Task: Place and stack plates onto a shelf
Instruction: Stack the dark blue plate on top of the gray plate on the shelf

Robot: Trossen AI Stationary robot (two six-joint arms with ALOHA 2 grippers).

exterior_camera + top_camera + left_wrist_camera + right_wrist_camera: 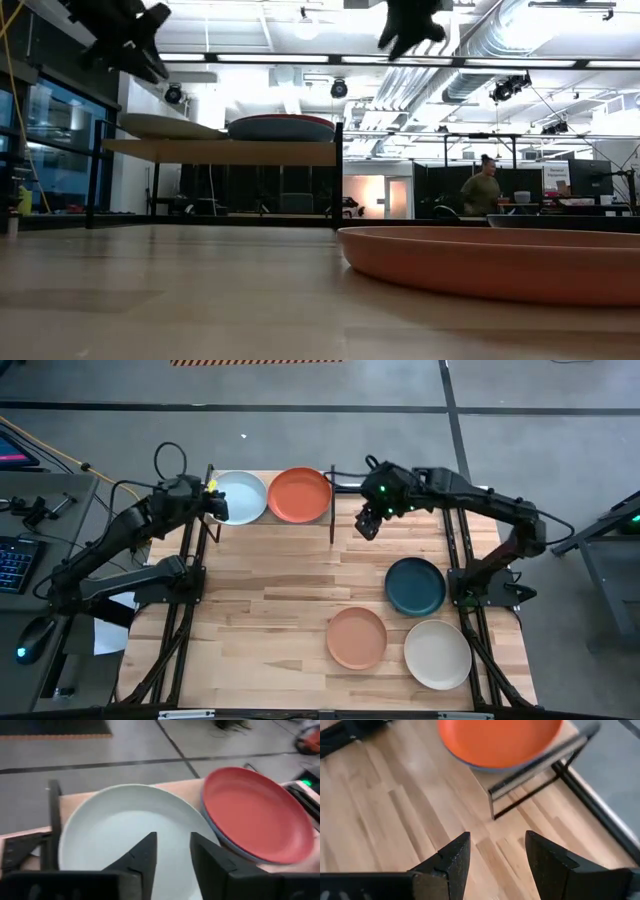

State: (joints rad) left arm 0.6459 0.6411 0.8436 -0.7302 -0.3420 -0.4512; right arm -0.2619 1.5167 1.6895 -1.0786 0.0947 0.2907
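Shelf [340,512] at table's 12 o'clock edge, board mostly hidden under plates; only black frame posts and a sliver of wood show. Mint plate [238,497] on its left half, red plate [300,495] on right half, a blue plate's [220,836] rim peeking under the red one, rest of it hidden. Mint and red rims nearly touch; no spare board room.

Left gripper [218,506] at mint plate's 9 o'clock rim, fingers [145,856] a little apart over the plate, gripping nothing visible. Right gripper [367,525] just beyond shelf's 3 o'clock end, fingers [454,857] spread, empty, bare table [270,590] below.

Teal plate [415,586], salmon plate [357,638], cream plate [437,654] lie flat toward 4–5 o'clock, close together. Table's left half free.
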